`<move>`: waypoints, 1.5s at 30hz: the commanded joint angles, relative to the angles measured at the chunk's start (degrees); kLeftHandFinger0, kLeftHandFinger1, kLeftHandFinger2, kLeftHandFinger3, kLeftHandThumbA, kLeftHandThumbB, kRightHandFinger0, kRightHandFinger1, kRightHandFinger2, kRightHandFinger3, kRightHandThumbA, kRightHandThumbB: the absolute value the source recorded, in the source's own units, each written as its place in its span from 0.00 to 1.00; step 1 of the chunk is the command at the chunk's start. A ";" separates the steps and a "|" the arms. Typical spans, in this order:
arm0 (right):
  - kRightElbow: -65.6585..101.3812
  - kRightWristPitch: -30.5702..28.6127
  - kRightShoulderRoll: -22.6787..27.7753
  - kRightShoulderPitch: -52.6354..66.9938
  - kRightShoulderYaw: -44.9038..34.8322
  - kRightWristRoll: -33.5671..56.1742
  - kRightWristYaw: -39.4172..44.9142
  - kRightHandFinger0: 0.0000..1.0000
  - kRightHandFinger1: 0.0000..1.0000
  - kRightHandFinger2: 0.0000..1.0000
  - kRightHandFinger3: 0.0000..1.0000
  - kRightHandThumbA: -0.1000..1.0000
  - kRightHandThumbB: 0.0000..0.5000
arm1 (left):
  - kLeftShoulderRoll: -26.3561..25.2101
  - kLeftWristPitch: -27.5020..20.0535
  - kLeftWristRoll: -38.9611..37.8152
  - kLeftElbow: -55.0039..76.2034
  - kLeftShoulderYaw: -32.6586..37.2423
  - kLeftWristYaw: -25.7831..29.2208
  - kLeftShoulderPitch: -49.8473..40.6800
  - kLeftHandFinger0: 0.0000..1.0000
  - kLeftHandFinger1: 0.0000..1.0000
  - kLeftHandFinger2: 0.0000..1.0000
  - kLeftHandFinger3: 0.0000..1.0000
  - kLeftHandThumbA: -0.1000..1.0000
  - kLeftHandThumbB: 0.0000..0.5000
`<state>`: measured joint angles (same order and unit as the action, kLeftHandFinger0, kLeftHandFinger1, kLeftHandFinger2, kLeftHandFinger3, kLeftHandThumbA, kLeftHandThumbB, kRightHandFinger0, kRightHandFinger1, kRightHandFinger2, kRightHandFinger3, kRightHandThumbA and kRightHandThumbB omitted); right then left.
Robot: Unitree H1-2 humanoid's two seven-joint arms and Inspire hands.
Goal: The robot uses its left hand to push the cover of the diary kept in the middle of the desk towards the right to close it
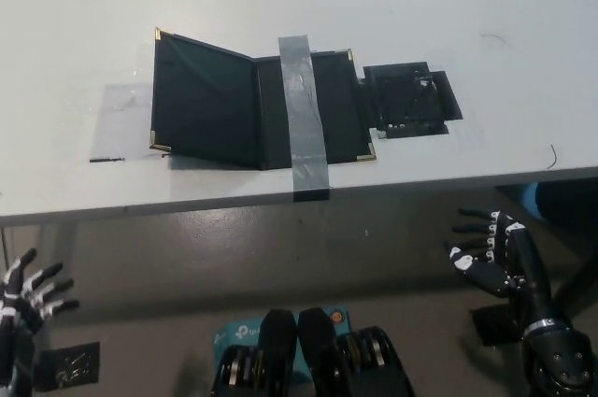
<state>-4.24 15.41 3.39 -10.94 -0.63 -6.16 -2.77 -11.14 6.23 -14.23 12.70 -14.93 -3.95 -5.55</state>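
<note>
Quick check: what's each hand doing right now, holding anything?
Left hand: open, fingers spread, holding nothing, low beside the desk.
Right hand: open, fingers spread, holding nothing, below the desk edge.

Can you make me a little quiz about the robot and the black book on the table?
1. True or false: the diary lies open on the desk.
2. What holds it down? A) grey tape B) a clip C) a string
3. Which hand is touching the diary?

Key:
1. True; its left cover is tilted up.
2. A
3. Neither: the left hand and right hand hang open below the desk edge.
</note>
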 commanded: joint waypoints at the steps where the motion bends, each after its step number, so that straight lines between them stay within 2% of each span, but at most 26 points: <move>1: 1.29 0.70 0.36 -1.38 -0.22 -0.37 -0.27 0.36 0.47 0.55 0.69 0.72 0.17 | -2.19 3.08 -0.20 7.54 1.24 -1.01 1.29 0.69 0.74 0.79 0.90 0.92 0.25; 2: 1.71 1.67 0.25 -1.39 -0.22 -0.55 -0.40 0.38 0.47 0.56 0.69 0.72 0.17 | -3.77 6.41 -2.45 13.46 1.63 -1.66 2.66 0.64 0.74 0.83 0.94 0.94 0.09; 4: 1.60 1.36 0.40 -1.57 -0.24 -0.34 -0.19 0.37 0.46 0.55 0.68 0.71 0.15 | -4.87 9.23 -5.88 18.42 1.59 -1.73 4.65 0.62 0.71 0.83 0.96 0.95 0.07; 6: 1.82 1.79 0.42 -1.53 -0.20 -0.36 -0.12 0.36 0.46 0.55 0.68 0.70 0.15 | -6.14 11.39 -7.88 21.38 1.63 -1.69 6.52 0.61 0.70 0.83 0.96 0.99 0.01; 9: 1.86 2.44 0.53 -1.96 -0.06 -0.46 0.01 0.36 0.45 0.55 0.68 0.70 0.15 | -7.21 14.19 -12.32 23.04 0.90 -1.08 9.64 0.58 0.67 0.80 0.95 1.00 0.03; 10: 1.98 2.33 0.65 -1.83 0.06 -0.50 0.13 0.36 0.45 0.55 0.68 0.70 0.15 | -7.56 17.60 -14.85 25.01 0.20 0.79 12.67 0.64 0.70 0.80 0.93 1.00 0.00; 11: 2.06 2.46 0.69 -1.74 0.15 -0.56 0.21 0.36 0.45 0.55 0.68 0.70 0.15 | -7.98 19.00 -16.32 25.27 -0.21 1.21 13.98 0.76 0.79 0.85 0.95 1.00 0.00; 12: 1.98 2.41 0.85 -1.75 0.32 -0.80 0.24 0.36 0.46 0.55 0.68 0.70 0.13 | -8.85 20.56 -19.92 24.82 -0.24 3.49 17.01 0.96 0.98 1.00 1.00 1.00 0.00; 13: 2.33 3.00 0.82 -1.63 0.21 -0.80 0.15 0.36 0.46 0.55 0.68 0.70 0.13 | -9.09 20.70 -22.89 23.78 -0.08 4.99 18.32 1.00 1.00 1.00 1.00 1.00 0.00; 16: 2.41 3.03 0.78 -1.53 0.21 -0.66 0.19 0.36 0.45 0.54 0.68 0.68 0.15 | -9.57 20.70 -31.22 17.71 -0.49 9.28 21.99 1.00 1.00 1.00 1.00 1.00 0.00; 21: 2.52 3.40 0.75 -1.57 0.22 -0.47 0.35 0.36 0.43 0.52 0.67 0.67 0.17 | -7.41 20.70 -37.53 8.94 -2.65 12.06 25.55 1.00 1.00 1.00 1.00 1.00 0.02; 22: 2.65 3.48 0.77 -1.55 0.20 -0.47 0.35 0.36 0.43 0.52 0.67 0.67 0.17 | -7.39 20.70 -37.93 8.77 -2.66 12.30 25.63 1.00 1.00 1.00 1.00 1.00 0.02; 23: 2.29 3.12 0.86 -1.64 0.12 -0.16 0.56 0.36 0.44 0.53 0.67 0.66 0.16 | -4.90 20.70 -38.75 3.83 -4.23 14.84 27.52 1.00 1.00 1.00 1.00 1.00 0.05; 27: 2.21 3.37 0.86 -2.19 0.43 -0.71 0.36 0.38 0.44 0.53 0.68 0.65 0.12 | -2.09 20.70 -37.75 -7.28 -7.23 16.57 32.05 1.00 1.00 1.00 1.00 1.00 0.03; 31: 2.31 3.67 0.72 -2.38 0.37 -0.48 0.35 0.37 0.44 0.53 0.66 0.64 0.16 | 0.14 20.70 -35.42 -14.43 -9.53 15.61 35.19 1.00 1.00 1.00 1.00 1.00 0.03; 35: 2.98 3.83 0.84 -1.86 0.39 -0.64 0.23 0.35 0.43 0.53 0.68 0.63 0.12 | 2.22 20.04 -31.81 -22.11 -11.04 15.54 38.99 1.00 1.00 1.00 1.00 1.00 0.01; 39: 3.06 3.80 1.28 -1.88 0.73 -1.01 0.43 0.39 0.45 0.54 0.68 0.64 0.12 | 3.78 17.95 -31.31 -28.47 -12.83 15.54 42.04 1.00 1.00 1.00 1.00 1.00 0.03; 40: 3.11 3.78 1.32 -1.84 0.68 -1.03 0.34 0.41 0.47 0.55 0.68 0.64 0.13 | 5.04 16.90 -31.21 -32.18 -13.59 16.60 44.11 1.00 1.00 1.00 1.00 1.00 0.08; 45: 2.68 3.53 1.13 -2.57 0.84 -0.55 0.65 0.40 0.46 0.55 0.67 0.63 0.10 | 7.50 15.81 -29.99 -34.69 -14.27 16.66 46.11 1.00 1.00 1.00 1.00 1.00 0.07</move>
<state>-3.03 19.05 4.03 -11.44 -0.12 -6.28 -2.55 -4.14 24.78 -44.91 -21.75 -28.53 11.42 37.29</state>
